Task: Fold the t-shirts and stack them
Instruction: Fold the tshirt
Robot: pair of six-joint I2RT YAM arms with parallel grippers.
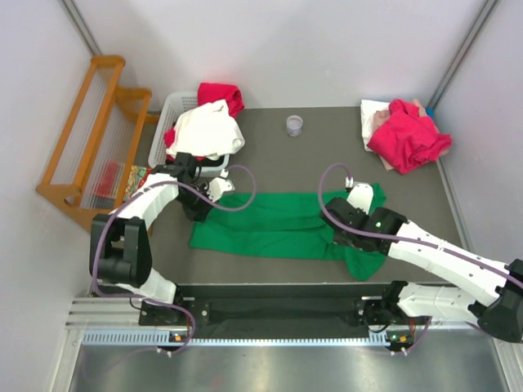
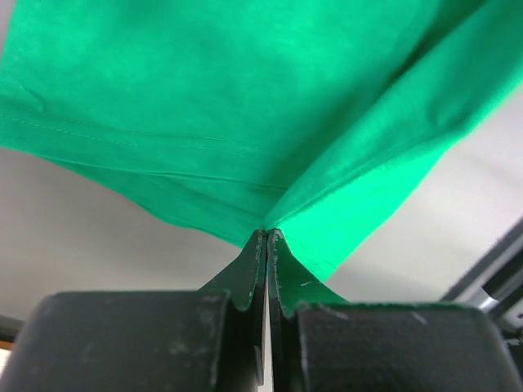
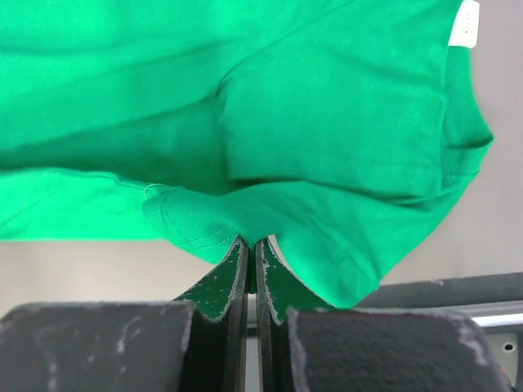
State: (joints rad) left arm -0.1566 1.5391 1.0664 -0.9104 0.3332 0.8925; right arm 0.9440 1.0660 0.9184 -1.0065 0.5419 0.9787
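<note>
The grey table (image 1: 310,155) bears a green t-shirt (image 1: 270,224), seemingly folded lengthwise, stretched in a long band. Beyond the right gripper (image 3: 252,240) sits a heaped magenta-red t-shirt (image 1: 406,135). Beyond the left gripper (image 2: 267,235), a white t-shirt (image 1: 206,131) tops a basket (image 1: 173,110). Both grippers are clamped tight on green cloth, one at each end of the band.

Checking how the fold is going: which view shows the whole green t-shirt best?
Top external: the green t-shirt stretches across the table, nearly all visible. The wrist views show only cloth pinched in the left gripper and right gripper; the right wrist also catches its white label.
</note>
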